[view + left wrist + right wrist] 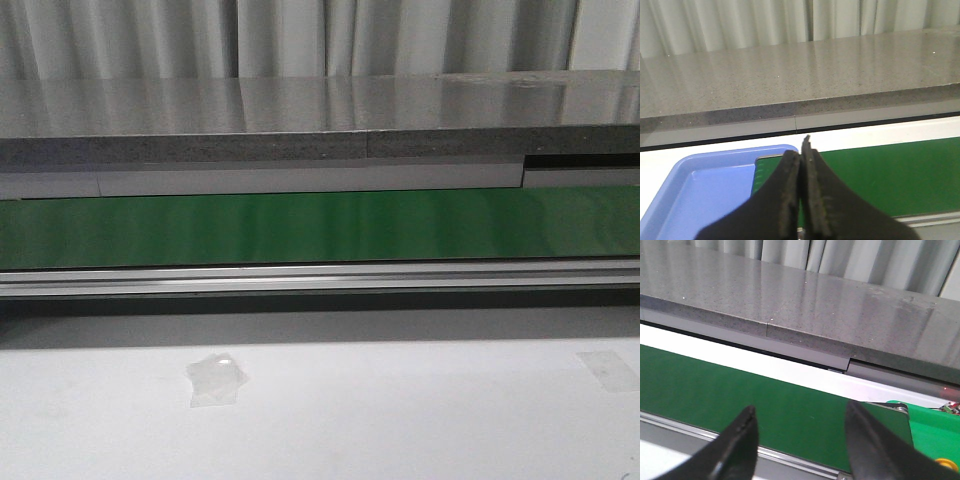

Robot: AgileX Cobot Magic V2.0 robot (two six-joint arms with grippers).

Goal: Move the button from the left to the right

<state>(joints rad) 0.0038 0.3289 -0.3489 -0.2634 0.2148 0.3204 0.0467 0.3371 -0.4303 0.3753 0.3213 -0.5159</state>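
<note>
Button (946,464) cut off at frame edge, yellow cap only

No legible txt, labels, brands or nos. anywhere: green belt (320,228), grey slab (320,120), blue tray (700,195) all plain; possibly markings too blurred.

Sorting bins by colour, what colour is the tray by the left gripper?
Light blue tray, clearest in left wrist view.
</note>
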